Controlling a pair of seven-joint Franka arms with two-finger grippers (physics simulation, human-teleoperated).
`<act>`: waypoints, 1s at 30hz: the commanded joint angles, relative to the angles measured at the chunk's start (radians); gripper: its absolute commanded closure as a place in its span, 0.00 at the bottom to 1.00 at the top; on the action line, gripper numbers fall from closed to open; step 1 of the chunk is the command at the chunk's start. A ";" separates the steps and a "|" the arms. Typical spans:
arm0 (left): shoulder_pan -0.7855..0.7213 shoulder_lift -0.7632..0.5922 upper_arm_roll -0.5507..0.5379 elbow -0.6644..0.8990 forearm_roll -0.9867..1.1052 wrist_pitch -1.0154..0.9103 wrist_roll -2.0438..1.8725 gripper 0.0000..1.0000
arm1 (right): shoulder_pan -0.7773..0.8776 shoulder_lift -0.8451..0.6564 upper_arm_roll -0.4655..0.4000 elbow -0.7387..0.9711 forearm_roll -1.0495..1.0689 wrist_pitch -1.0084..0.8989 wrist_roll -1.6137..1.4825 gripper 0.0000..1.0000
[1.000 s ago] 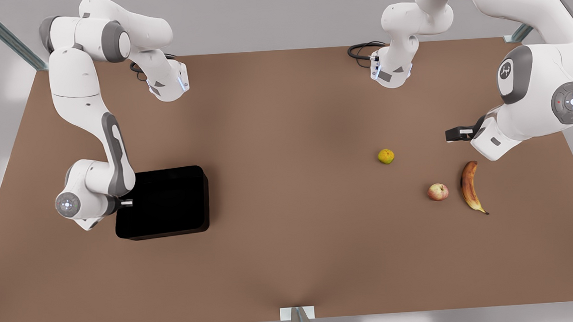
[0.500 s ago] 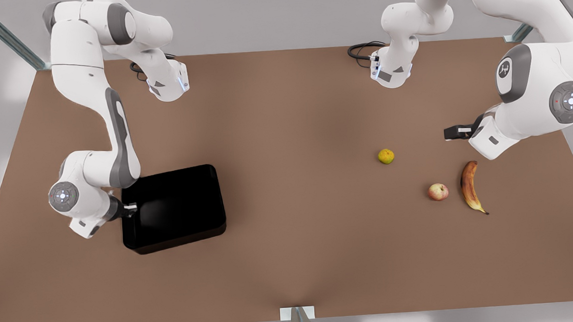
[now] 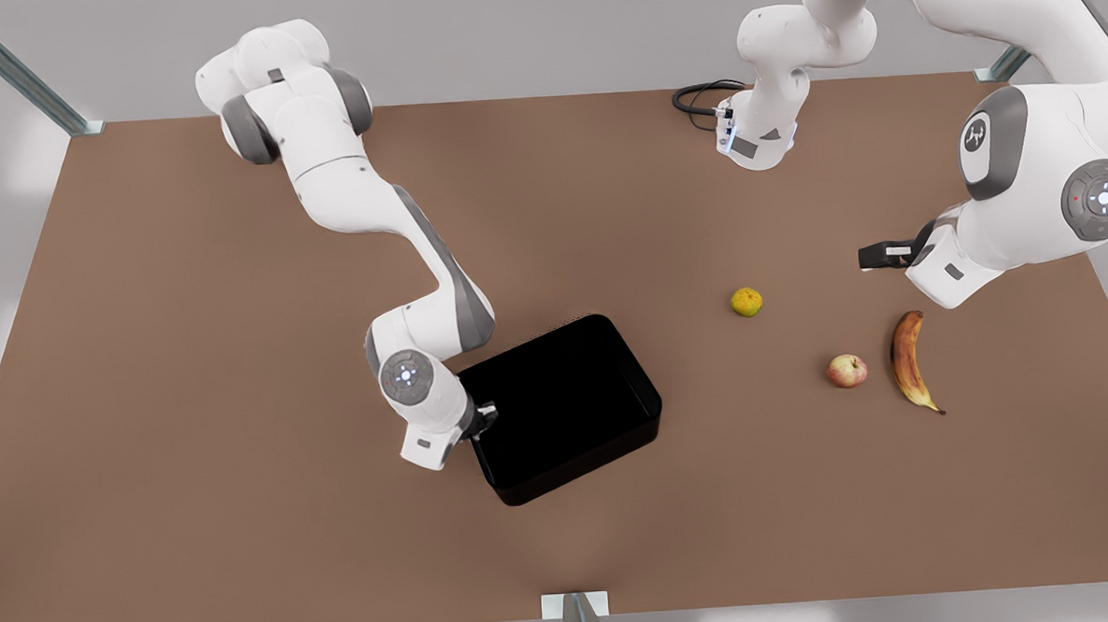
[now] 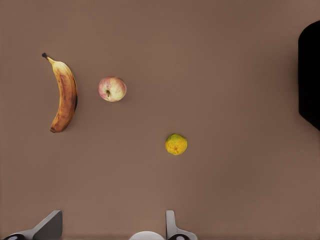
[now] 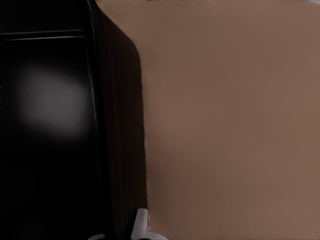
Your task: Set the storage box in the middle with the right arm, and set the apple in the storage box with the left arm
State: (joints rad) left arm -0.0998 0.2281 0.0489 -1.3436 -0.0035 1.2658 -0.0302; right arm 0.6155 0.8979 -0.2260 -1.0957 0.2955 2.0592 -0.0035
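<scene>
storage box [image 4: 310,75] cut by frame edge, left end effector [image 4: 107,227] fingertips cropped

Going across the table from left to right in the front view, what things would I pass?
Right pincer at the wall of the storage box → small yellow-green fruit → apple → banana, with the waiting left pincer above the last two.

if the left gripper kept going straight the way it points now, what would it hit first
Probably bare table. The left gripper looks straight down, fingers open, short of the yellow-green fruit and well off the apple; depth is unclear.
</scene>
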 commanded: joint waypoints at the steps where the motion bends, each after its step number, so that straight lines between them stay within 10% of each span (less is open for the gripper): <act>1: 0.000 -0.001 0.000 0.000 0.000 -0.002 -0.001 0.00 | 0.006 0.030 0.001 0.020 0.033 0.072 0.395 0.79; 4: 0.000 0.000 0.000 -0.002 0.000 -0.003 -0.001 0.00 | 0.006 0.044 0.010 0.007 0.033 0.073 0.389 0.79; 5: 0.000 0.001 0.000 -0.002 0.000 -0.002 -0.002 0.00 | 0.004 0.047 0.010 -0.001 0.033 0.075 0.389 0.18; 6: 0.000 0.000 0.000 -0.002 0.000 -0.003 -0.001 0.00 | 0.006 0.050 0.010 -0.001 0.031 0.076 0.387 0.00; 10: 0.008 -0.004 0.002 0.006 0.002 -0.003 0.004 0.00 | 0.012 -0.059 0.011 0.000 0.024 0.049 0.392 0.00; 14: 0.008 -0.022 0.048 -0.032 0.007 0.007 -0.020 0.00 | -0.152 -0.344 -0.116 -0.058 0.013 -0.469 0.384 0.00; 20: 0.015 0.039 0.089 -0.462 -0.009 0.773 0.038 0.00 | -0.467 -0.531 -0.118 -0.055 -0.323 -0.746 -0.156 0.00; 30: 0.066 0.240 0.089 -0.485 -0.009 0.873 0.477 0.00 | -0.536 -0.754 0.056 -0.263 -0.348 -0.676 -0.148 0.00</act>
State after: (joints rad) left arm -0.0339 0.4569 0.1384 -1.8289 -0.0106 2.0414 0.1413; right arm 0.0783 0.1464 -0.1708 -1.3563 -0.0428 1.4034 0.0297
